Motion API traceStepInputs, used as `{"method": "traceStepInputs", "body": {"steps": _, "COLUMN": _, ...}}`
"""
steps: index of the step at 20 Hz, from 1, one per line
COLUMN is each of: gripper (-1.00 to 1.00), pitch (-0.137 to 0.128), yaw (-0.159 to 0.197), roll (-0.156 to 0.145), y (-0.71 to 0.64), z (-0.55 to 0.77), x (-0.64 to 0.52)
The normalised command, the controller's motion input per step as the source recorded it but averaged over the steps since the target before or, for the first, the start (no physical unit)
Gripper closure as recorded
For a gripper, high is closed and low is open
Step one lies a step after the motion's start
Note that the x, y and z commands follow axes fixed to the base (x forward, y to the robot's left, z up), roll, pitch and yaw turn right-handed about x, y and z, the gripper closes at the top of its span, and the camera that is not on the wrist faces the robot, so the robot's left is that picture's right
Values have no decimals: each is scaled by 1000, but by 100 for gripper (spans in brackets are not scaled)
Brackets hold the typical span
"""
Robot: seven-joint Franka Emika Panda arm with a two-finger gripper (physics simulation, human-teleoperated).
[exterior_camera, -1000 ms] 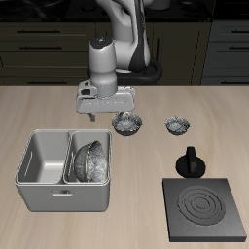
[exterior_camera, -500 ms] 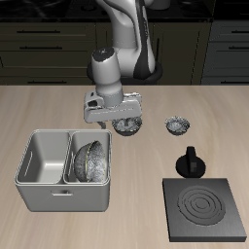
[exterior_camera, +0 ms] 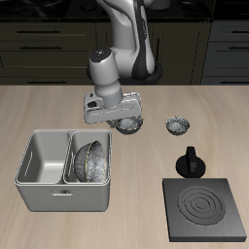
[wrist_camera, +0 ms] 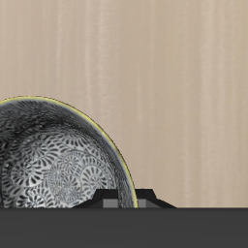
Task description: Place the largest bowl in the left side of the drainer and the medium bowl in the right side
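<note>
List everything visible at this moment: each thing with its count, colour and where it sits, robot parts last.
drainer: 1, light grey, two compartments, near the table's front edge.
largest bowl: 1, speckled grey, leaning inside the drainer compartment nearer the table's middle.
medium bowl: 1, speckled grey, on the table behind the drainer, partly hidden by the gripper.
smallest bowl: 1, speckled grey, beside the medium bowl.
black knob-like object: 1, black, between the smallest bowl and the plate.
plate: 1, black square with rings, at the front edge.
table: 1, light wood.
gripper: 1, grey-white, low at the medium bowl; finger state not visible.
</note>
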Motion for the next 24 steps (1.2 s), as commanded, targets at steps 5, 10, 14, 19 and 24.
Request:
{"method": "traceStepInputs", "body": {"steps": 5, "gripper": 100, "pitch": -34, "yaw": 7, "roll": -54, "y": -210, "z": 345, "x": 8}}
{"method": "traceStepInputs", "body": {"steps": 10, "gripper": 100, "pitch": -55, "yaw": 10, "roll": -93, "y": -503, "z": 826, "x": 2}}
{"method": "traceStepInputs", "body": {"steps": 14, "gripper": 100, "pitch": -47, "yaw": 41, "roll": -105, "y": -518, "z": 719, "x": 70}}
{"method": "traceStepInputs", "body": {"steps": 19, "gripper": 100, "pitch": -29, "yaw": -9, "roll": -88, "y": -498, "z": 576, "x": 54}}
{"method": "traceStepInputs", "body": {"steps": 24, "gripper": 100, "pitch": -8, "yaw": -37, "roll": -68, "y": -418, "z": 496, "x": 133}}
